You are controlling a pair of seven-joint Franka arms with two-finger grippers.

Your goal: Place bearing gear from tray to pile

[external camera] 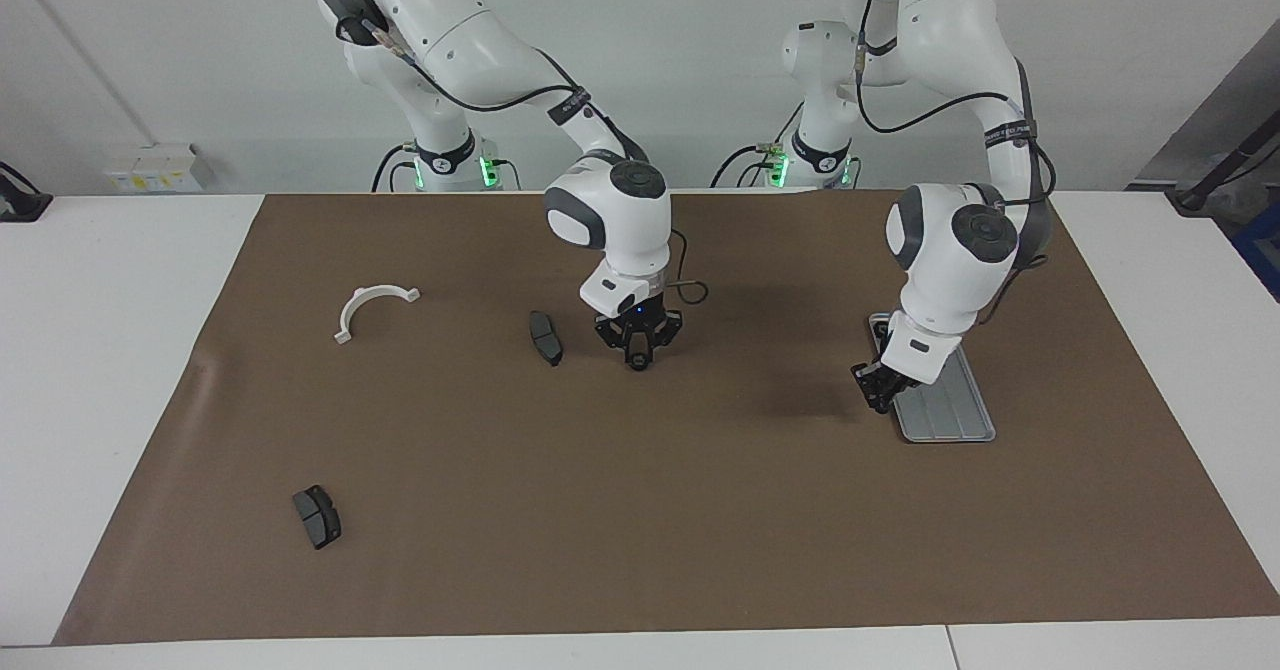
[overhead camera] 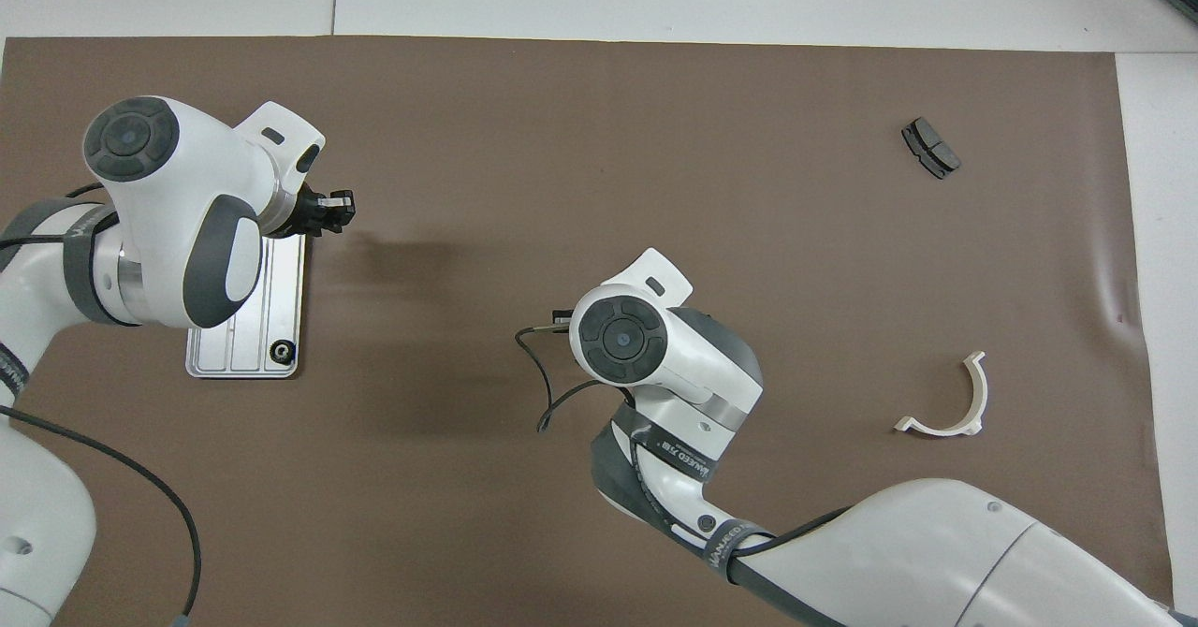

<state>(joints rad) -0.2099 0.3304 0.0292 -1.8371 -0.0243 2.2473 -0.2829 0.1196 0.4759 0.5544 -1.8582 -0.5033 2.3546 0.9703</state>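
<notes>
The grey-blue ridged tray (external camera: 945,410) (overhead camera: 239,351) lies at the left arm's end of the mat. A small dark ring, the bearing gear (overhead camera: 279,353), sits in its corner nearest the robots; the left arm mostly hides it in the facing view. My left gripper (external camera: 879,395) (overhead camera: 329,213) hangs low beside the tray's end farther from the robots, with nothing seen in it. My right gripper (external camera: 638,355) is partly open, low over the mat's middle, beside a dark brake pad (external camera: 545,337). The white half-ring bracket (external camera: 375,307) (overhead camera: 945,402) lies toward the right arm's end.
A second dark brake pad (external camera: 317,516) (overhead camera: 930,148) lies far from the robots at the right arm's end. The brown mat (external camera: 640,510) covers the white table. In the overhead view the right arm's wrist (overhead camera: 622,337) hides its gripper and the nearer brake pad.
</notes>
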